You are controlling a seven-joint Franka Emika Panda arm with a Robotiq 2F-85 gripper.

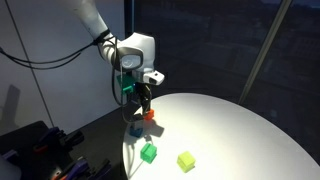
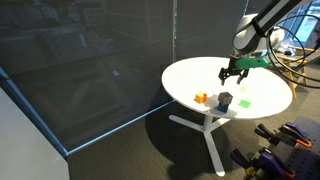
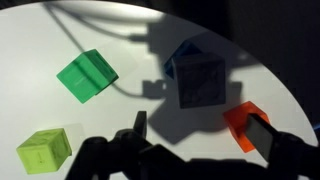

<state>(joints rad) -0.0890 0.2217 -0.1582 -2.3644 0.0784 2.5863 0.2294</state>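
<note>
**Open gripper hovering over a cluster of coloured blocks**

The gripper is hanging above the round white bench. Its jaws are standing fully apart, holding nothing and touching no block.

In the wrist view, a dark grey block is lying on top of the blue block just beyond the gap between the fingers, roughly centred on it. The orange block is sitting nearer and to the right, close beside the right finger. The green block is lying well to the left. The yellow-green block is sitting at the near left, and both are keeping clear of the gripper.

Judged from this pose, the main hazard is arising from how close the blue and orange blocks are lying to each other. In a straight descent the right finger could be coming down on the orange block's top or edge, knocking it aside.

The blue block also appears to be sitting slightly turned against the jaws. A closing grip could therefore be catching its corners rather than its faces, twisting it or squeezing it out.

In both exterior views the cluster is lying near the bench rim, so a nudged block could be sliding off. The arm's shadow is darkening the blue block and blurring its edges.
</note>
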